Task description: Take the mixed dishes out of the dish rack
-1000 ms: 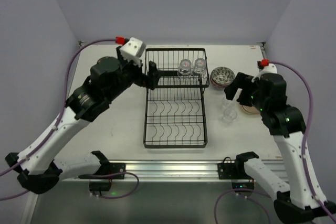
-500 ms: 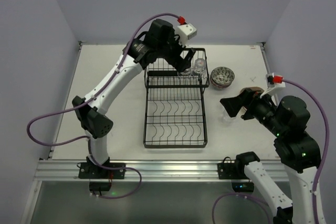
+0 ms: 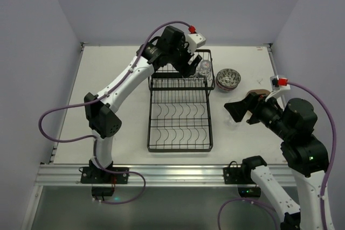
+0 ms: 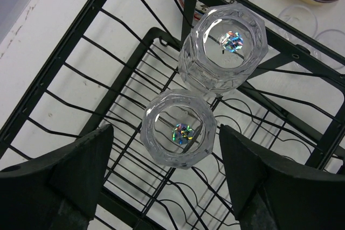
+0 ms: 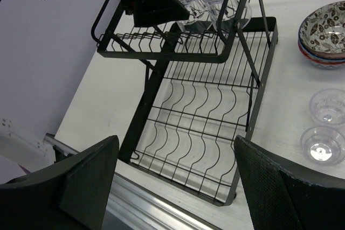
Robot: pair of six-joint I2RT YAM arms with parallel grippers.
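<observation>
Left fingers [image 4: 70, 176] stand wide, empty, straddling the nearer glass cup [image 4: 180, 130] on the dish rack [image 4: 294, 56] upper shelf; right fingers [image 5: 81, 187] gape empty too. Glass seems light, slick, breakable: pinch its faceted sides gently.

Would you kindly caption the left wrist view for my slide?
Open left gripper brackets one clear glass cup, its twin alongside, on the black wire dish rack.

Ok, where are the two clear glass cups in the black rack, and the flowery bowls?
Lower clear glass cup [image 4: 179, 130]: left wrist view, centre.
Upper clear glass cup [image 4: 229, 41]: left wrist view, centre.
Patterned bowls [image 5: 326, 25]: right wrist view, top bowl's inside.
</observation>
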